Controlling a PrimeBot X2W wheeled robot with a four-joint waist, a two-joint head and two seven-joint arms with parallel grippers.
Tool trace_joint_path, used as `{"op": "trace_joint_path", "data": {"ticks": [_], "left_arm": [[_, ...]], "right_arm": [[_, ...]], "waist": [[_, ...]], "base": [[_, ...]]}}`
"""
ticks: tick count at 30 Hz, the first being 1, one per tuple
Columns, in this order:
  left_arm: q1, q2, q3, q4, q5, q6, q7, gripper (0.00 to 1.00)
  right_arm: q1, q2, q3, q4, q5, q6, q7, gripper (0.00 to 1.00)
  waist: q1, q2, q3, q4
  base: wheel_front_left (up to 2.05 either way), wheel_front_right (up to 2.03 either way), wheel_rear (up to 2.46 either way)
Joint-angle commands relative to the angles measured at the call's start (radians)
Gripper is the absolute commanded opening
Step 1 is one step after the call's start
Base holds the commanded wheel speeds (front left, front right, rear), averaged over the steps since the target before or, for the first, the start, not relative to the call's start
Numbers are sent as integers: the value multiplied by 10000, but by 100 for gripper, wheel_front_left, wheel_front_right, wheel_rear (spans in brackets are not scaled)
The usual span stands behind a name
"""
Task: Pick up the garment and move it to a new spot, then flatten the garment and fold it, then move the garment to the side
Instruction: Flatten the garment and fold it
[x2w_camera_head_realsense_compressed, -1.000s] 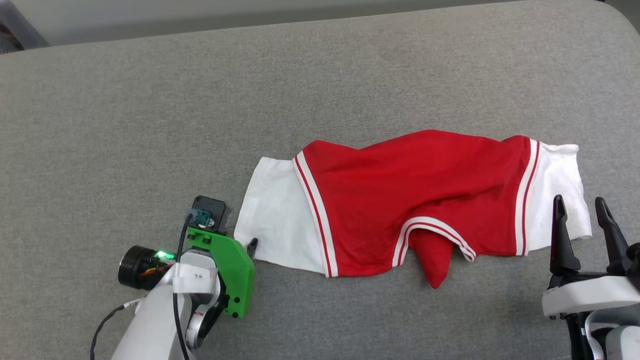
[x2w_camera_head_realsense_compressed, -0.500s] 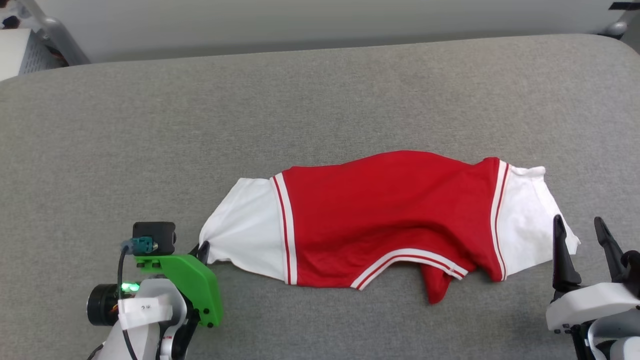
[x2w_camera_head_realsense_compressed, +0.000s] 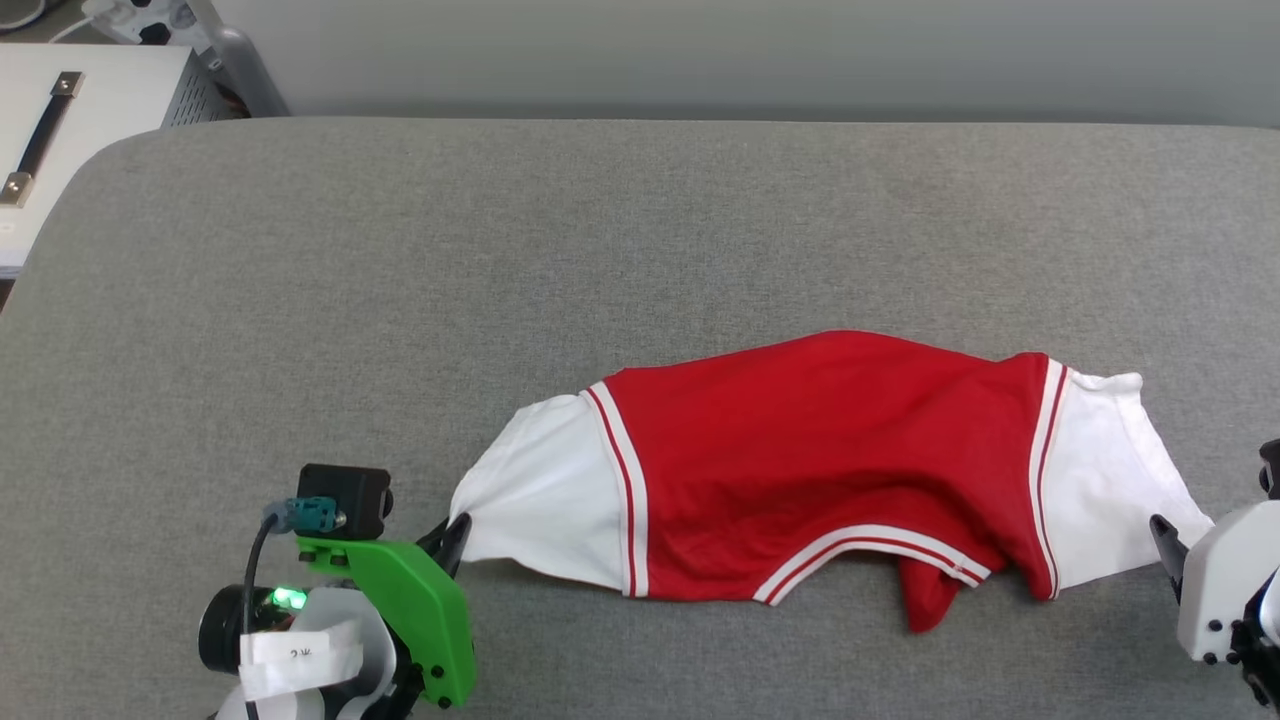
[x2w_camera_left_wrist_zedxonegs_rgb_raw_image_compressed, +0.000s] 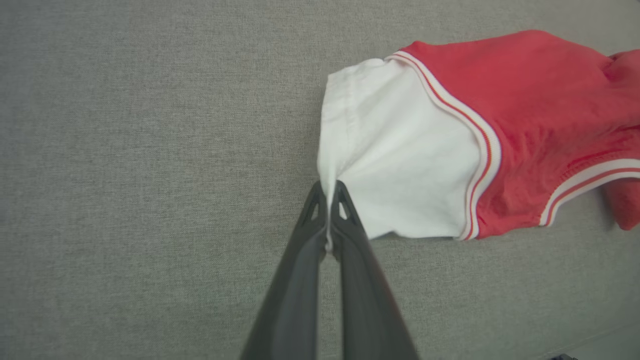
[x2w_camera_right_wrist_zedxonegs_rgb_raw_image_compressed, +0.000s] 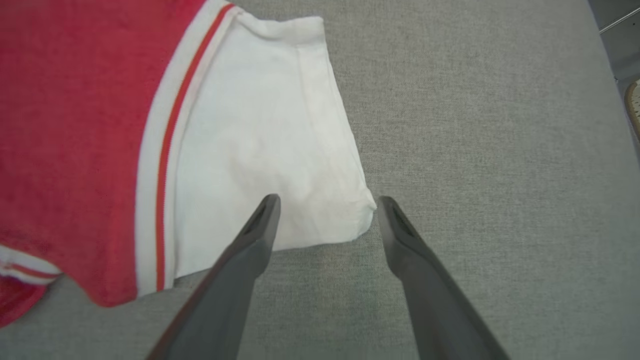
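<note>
We find the left gripper (x2w_camera_left_wrist_zedxonegs_rgb_raw_image_compressed: 328, 200) closed tight on the garment (x2w_camera_head_realsense_compressed: 830, 470); its fingers meet with only a pinched ridge of white cloth between them, taken at the outer hem of the left sleeve (x2w_camera_left_wrist_zedxonegs_rgb_raw_image_compressed: 395, 165). The sleeve fans out from the tips and is drawn to a point at the pinch; we judge the grip is set at this corner so that a pull will tauten the shirt along its length.

The right gripper (x2w_camera_right_wrist_zedxonegs_rgb_raw_image_compressed: 325, 207) stands wide open and holds nothing; the lower corner of the right sleeve (x2w_camera_right_wrist_zedxonegs_rgb_raw_image_compressed: 265, 150) lies in the gap between its fingers; one tip overlies the white cloth, the other sits just beyond the corner; whether either touches we cannot tell. We judge this a straddling approach for a matching pinch.

The garment lies rumpled on the grey padded surface (x2w_camera_head_realsense_compressed: 400, 300), spanning from one gripper to the other, red body midway, striped neckline (x2w_camera_head_realsense_compressed: 860, 550) on the near edge; flattening is not yet done. Risk noted: closing on too little cloth may let the corner slip, or drag the shirt askew.
</note>
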Motion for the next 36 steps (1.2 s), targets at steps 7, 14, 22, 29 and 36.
{"op": "trace_joint_path", "data": {"ticks": [7, 14, 22, 29, 36], "left_arm": [[32, 84, -192, -371, 59, 105, 182, 0], [-75, 97, -291, -380, 66, 88, 159, 0], [-207, 174, -293, -290, 58, 114, 170, 0], [-91, 230, -147, -244, -66, 159, -5, 0], [-96, 435, 98, -515, -136, 98, -330, 0]], "right_arm": [[-674, -451, -244, 398, -81, -9, 1847, 100], [-729, -228, -257, 815, -243, -9, 1771, 100], [-568, -222, 94, 1298, 58, -9, 1881, 39], [-545, -362, 180, 1235, 235, -9, 1396, 0], [-718, -945, 329, 634, 638, -9, 627, 0]], "waist": [[0, -1, 579, 365], [0, -1, 926, 486], [0, -1, 1021, 530], [0, -1, 382, 362], [0, -1, -525, 150]], "base": [[0, 0, 0], [0, 0, 0], [0, 0, 0], [0, 0, 0], [0, 0, 0]]}}
